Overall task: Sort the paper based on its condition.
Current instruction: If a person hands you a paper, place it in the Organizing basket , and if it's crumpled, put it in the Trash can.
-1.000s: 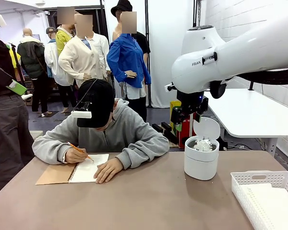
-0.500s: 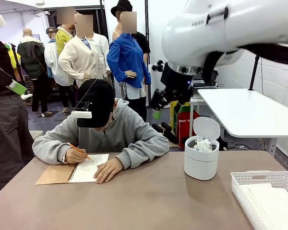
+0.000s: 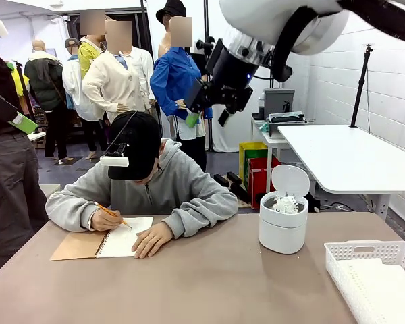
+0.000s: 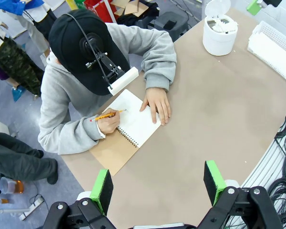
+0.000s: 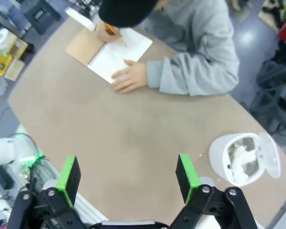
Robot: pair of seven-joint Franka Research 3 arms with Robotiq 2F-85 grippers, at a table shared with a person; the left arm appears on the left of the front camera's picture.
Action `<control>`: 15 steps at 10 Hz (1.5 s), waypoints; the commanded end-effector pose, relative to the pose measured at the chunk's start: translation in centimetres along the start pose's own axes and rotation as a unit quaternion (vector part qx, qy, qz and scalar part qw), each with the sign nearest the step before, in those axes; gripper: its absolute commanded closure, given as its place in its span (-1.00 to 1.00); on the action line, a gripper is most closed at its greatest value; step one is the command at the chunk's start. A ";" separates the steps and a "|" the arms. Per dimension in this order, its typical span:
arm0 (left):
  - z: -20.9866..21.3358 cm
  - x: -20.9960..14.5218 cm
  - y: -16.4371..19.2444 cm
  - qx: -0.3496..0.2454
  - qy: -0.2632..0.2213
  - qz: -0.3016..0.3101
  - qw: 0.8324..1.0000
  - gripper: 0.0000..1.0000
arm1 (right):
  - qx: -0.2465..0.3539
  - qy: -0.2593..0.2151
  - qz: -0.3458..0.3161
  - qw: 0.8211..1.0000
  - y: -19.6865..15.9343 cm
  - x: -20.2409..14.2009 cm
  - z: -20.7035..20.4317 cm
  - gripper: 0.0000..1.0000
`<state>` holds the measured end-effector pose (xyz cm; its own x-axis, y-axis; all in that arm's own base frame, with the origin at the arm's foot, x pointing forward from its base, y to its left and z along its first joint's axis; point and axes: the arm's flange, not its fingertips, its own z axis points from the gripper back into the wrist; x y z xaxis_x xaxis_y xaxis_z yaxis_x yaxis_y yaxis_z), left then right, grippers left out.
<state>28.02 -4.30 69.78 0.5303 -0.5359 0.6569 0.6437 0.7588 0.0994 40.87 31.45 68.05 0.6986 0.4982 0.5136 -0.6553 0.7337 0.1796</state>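
Paper (image 3: pixel 285 204) lies crumpled in the open white bin (image 3: pixel 283 229) right of centre on the desk (image 3: pixel 209 283) (smooth sheets fill the basket (image 3: pixel 378 277) at lower right). Right gripper (image 3: pixel 206 104), top centre, and left gripper (image 4: pixel 157 183) both hold fingers wide, empty. A person writes in a notebook (image 3: pixel 104 244).

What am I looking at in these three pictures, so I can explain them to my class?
A two-armed robot shares a brown table with a person writing in a spiral-bound notebook with a brown card cover. One picture looks across the table; the other two come from cameras on each wrist, looking down. The left gripper and the right gripper, black with green pads, are both open and hold nothing. On the table stand a round white bin with crumpled white paper wads inside and a white slotted plastic tray.
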 end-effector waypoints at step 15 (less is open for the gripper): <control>0.0 -0.1 0.1 0.000 -0.001 0.001 1.000 -1.00 | 0.000 -0.058 0.088 0.994 2.2 -1.4 2.5 -1.00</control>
<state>28.02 -4.30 69.78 0.5303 -0.5359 0.6569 0.6437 0.7588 0.0995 37.75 31.14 69.83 0.5344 0.5628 0.6306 -0.7649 0.6395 0.0776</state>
